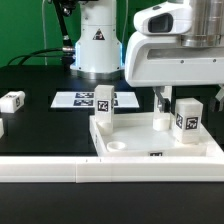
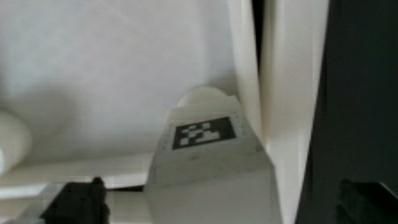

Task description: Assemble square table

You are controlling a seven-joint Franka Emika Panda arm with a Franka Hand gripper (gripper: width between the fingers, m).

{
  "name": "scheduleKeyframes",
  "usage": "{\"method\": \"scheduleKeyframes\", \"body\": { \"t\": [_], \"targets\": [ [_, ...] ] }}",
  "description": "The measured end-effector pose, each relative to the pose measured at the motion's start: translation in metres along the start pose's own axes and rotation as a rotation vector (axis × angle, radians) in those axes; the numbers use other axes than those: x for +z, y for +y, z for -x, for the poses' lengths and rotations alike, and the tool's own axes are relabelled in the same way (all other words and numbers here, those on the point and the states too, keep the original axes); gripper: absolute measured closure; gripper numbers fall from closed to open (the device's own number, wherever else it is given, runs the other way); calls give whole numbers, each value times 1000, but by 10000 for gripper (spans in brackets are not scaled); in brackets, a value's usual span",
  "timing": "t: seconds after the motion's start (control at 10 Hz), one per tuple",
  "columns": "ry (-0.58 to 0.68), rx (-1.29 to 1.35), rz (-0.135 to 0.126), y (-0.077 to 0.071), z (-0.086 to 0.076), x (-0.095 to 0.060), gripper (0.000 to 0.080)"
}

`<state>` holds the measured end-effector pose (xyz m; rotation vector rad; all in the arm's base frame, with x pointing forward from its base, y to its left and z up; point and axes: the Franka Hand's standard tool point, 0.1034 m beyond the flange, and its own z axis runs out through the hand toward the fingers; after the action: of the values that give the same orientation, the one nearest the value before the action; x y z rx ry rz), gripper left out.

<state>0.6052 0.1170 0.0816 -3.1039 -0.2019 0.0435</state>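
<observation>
In the wrist view alone, leg (image 2: 208, 150) tag close-up.

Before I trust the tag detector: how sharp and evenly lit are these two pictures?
Exterior view: fairly sharp, tags on the upright legs readable, white tabletop bright against the dark table. Wrist view: soft and blurred, the near leg fills the lower middle of the frame, its tag still legible, white surfaces washed out.

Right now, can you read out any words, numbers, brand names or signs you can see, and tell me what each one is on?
No readable words, numbers or brand names in either view.
Triangular warning sign on the robot base: a symbol only, too small to make out.
Black-and-white square tags on the legs, the flat sheet and the table slab: patterns, not text.
Tag in the wrist view: also a pattern only.
</observation>
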Motion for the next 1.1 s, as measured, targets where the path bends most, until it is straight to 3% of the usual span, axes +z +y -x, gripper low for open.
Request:
{"method": "scheduleKeyframes", "body": {
  "t": [0.3, 0.6, 0.8, 1.1],
  "targets": [
    [-1, -262, 9, 6, 1, 2, 150],
    [1, -293, 10, 8, 1, 2, 162],
    [2, -291, 10, 8, 1, 2, 509],
    [2, -194, 9, 8, 1, 2, 511]
  ]
}}
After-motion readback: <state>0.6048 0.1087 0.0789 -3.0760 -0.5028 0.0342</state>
